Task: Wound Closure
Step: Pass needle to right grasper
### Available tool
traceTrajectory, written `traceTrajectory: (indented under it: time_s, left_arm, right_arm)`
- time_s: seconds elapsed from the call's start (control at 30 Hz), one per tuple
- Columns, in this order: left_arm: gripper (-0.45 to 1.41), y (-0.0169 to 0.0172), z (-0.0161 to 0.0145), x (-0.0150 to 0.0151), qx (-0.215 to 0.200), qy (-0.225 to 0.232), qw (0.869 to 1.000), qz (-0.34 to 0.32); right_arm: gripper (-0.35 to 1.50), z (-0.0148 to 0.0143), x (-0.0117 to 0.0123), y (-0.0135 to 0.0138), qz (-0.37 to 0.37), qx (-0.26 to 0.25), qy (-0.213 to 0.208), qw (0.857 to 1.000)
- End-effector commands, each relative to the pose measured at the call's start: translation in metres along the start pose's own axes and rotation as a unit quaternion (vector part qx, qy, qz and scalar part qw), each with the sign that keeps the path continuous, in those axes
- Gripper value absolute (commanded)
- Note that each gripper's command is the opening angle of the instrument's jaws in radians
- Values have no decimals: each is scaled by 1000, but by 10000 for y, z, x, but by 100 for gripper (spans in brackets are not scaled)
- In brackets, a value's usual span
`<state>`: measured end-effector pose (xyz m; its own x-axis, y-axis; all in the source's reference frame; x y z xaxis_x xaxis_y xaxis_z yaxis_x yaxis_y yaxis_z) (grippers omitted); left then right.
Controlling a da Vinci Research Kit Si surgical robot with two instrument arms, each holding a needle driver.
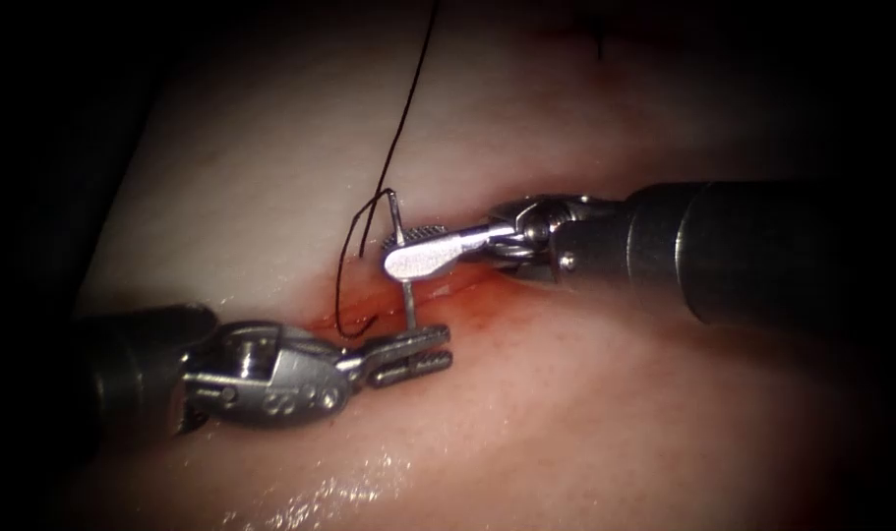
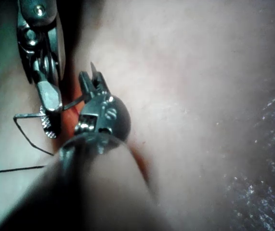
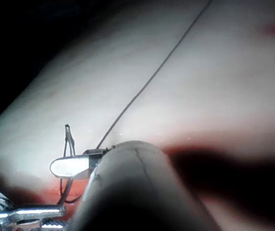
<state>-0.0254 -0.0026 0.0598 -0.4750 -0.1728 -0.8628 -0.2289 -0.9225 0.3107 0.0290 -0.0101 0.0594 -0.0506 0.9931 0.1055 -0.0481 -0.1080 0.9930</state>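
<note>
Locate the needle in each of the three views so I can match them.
Endoscope view: needle upright over the cut, gripped by the right tool, above the left tool.
Left wrist view: needle between both tools.
Right wrist view: needle in the right tool's jaws.
Shared landmark: thread.

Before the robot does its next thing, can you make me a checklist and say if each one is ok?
1. Right tool has the needle: ok, its jaws are shut on it near the thread end.
2. Left tool ready: ok, its jaws are closed on the needle's lower part.
3. Needle clear of the tissue: cannot tell, the left tool hides its lower end.
4. Thread free: ok, it runs from the needle's top away over the tissue, with a loop hanging near the cut.
5. Red fluid hiding the cut: not ok, it covers the edges.
</note>
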Motion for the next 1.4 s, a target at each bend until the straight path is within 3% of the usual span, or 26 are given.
traceTrajectory:
  time_s: [0.03, 0.77, 0.8, 0.83, 0.87, 0.9, 1.1, 1.17, 1.23, 1.4]
  left_arm:
    - [-45, 1, 8, -3, 0, 0, 1000, 0]
    - [-45, 4, 12, -1, -13, -8, 1000, 8]
    - [-45, 4, 12, -1, -13, -8, 1000, 8]
    - [-45, 4, 12, -1, -13, -8, 1000, 8]
    - [-45, 4, 12, -1, -13, -8, 1000, 8]
    - [-45, 4, 12, -1, -13, -8, 1000, 8]
    - [-45, 5, 11, 1, -20, -8, 1000, 9]
    - [34, 5, 11, 2, -26, -6, 1000, -3]
    - [76, 5, 10, 3, -26, -4, 997, -68]
    - [99, 5, 5, 14, -27, 2, 978, -205]
  right_arm:
    - [115, 8, 1, 1, 2, 0, -3, 1000]
    - [94, 12, -2, -3, 2, -3, -7, 1000]
    - [83, 12, -2, -3, 2, -3, -7, 1000]
    - [47, 11, -2, -2, 2, -5, -9, 1000]
    - [-3, 10, -2, -2, 2, -8, -13, 1000]
    - [-35, 9, -1, -1, 2, -17, -21, 1000]
    - [-35, 6, 10, 7, -45, -44, -8, 998]
    - [-35, 4, 12, 9, -48, -44, -9, 998]
    - [-35, 2, 14, 10, -54, -45, -11, 997]
    - [-35, -1, 20, 14, -86, -31, -1, 996]
